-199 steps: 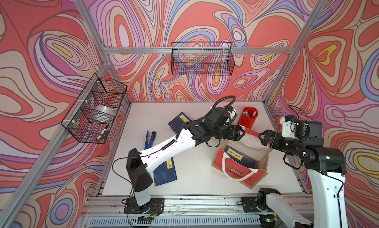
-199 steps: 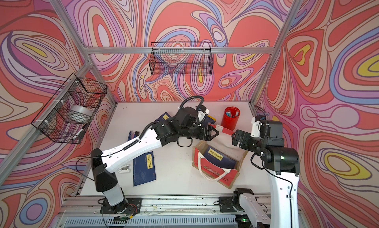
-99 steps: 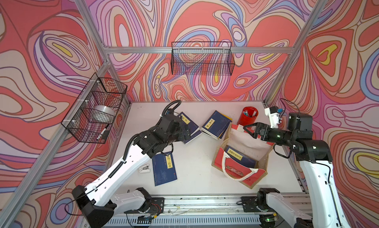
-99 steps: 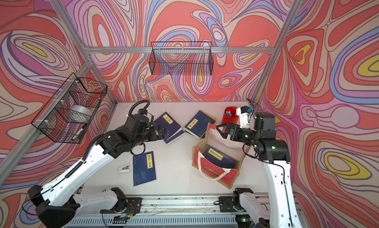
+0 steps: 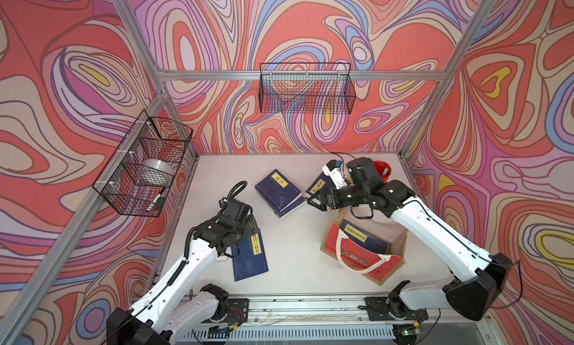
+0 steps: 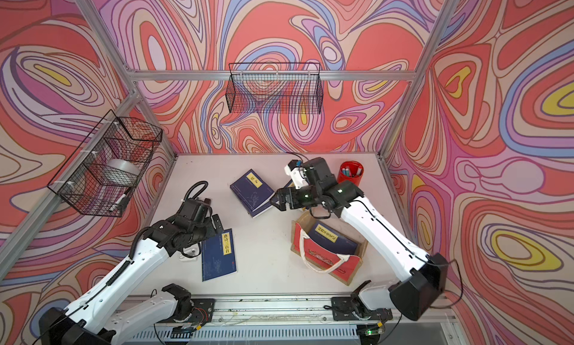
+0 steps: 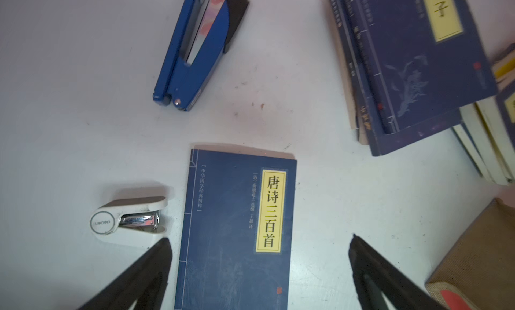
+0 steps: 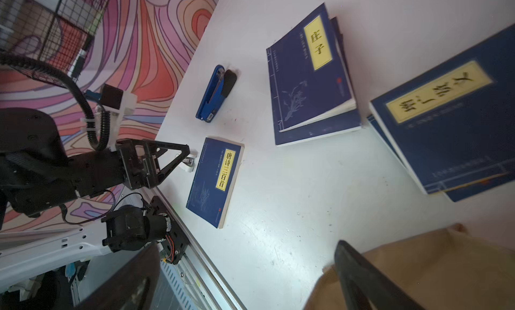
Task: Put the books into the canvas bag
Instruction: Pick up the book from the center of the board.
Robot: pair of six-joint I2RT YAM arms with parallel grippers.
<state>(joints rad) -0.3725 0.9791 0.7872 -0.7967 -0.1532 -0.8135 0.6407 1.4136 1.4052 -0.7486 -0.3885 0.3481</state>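
Holding my left claw (image 7: 259,239) wide open and empty above the lone book (image 5: 250,256) at lower centre of a top view, I see my right claw (image 6: 275,203) equally wide, gripping nothing, just beside the stacked books (image 6: 253,193) at mid-frame. The canvas bag (image 5: 366,262) stands on the surface (image 5: 298,259) at lower right with a book (image 5: 362,234) inside, and another stack (image 5: 317,185) lies near it, higher in the frame.
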